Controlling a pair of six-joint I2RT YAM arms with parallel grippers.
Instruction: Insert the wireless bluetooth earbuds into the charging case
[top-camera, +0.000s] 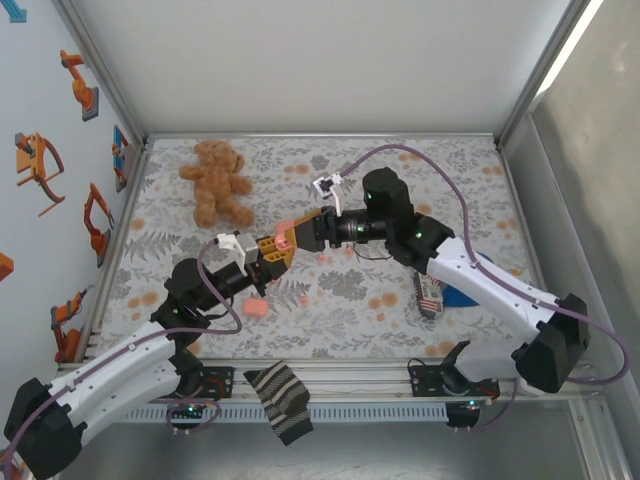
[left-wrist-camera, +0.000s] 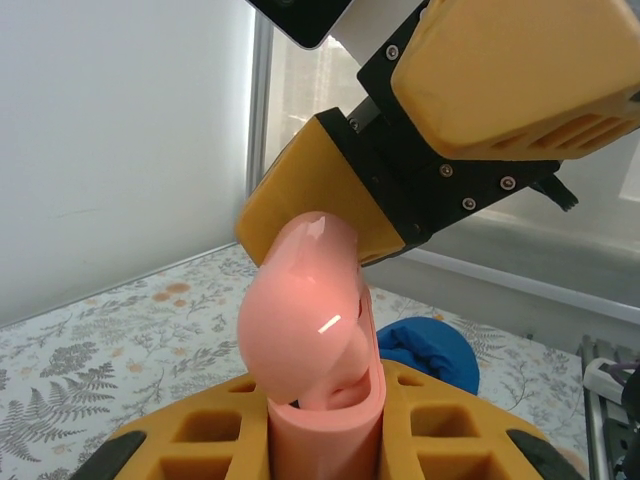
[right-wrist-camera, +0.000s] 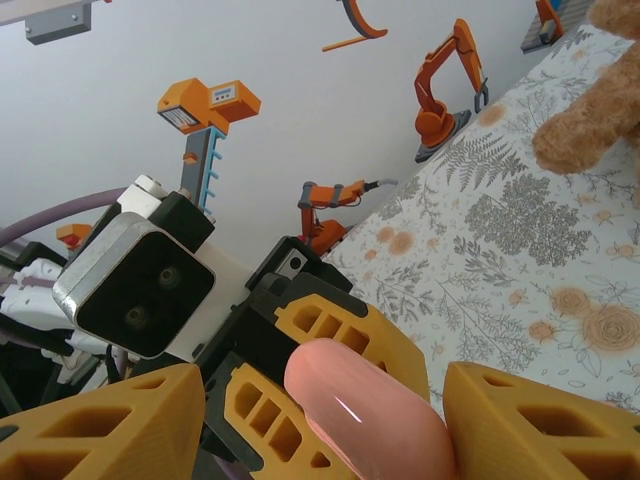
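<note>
Charging case (left-wrist-camera: 310, 340): standing upright off the floral cloth (top-camera: 420, 180), lid hinged open.
Earbuds (top-camera: 303, 299): lying as tiny pink specks on the cloth near the case; too small to count.
Left gripper (left-wrist-camera: 325, 440): pinching the case's base between its 2 fingers.
Right gripper (right-wrist-camera: 320, 425): standing spread, 2 fingers straddling the lid.
Second pink case (top-camera: 256, 307): lying on the cloth, on the arm-base side of the held case.
Teddy bear (top-camera: 215, 180): lying beyond the case.

Robot lab test cell. Aluminium frame posts (top-camera: 100, 62) and white panels (top-camera: 320, 60) box me in. Orange robot-arm stickers (top-camera: 78, 85) on wall, left of frame. My two arms (top-camera: 480, 285) bolted to slotted rail (top-camera: 340, 378), bottom edge. Floral cloth (top-camera: 340, 285) and teddy bear (top-camera: 215, 180) on bench, upper left.
</note>
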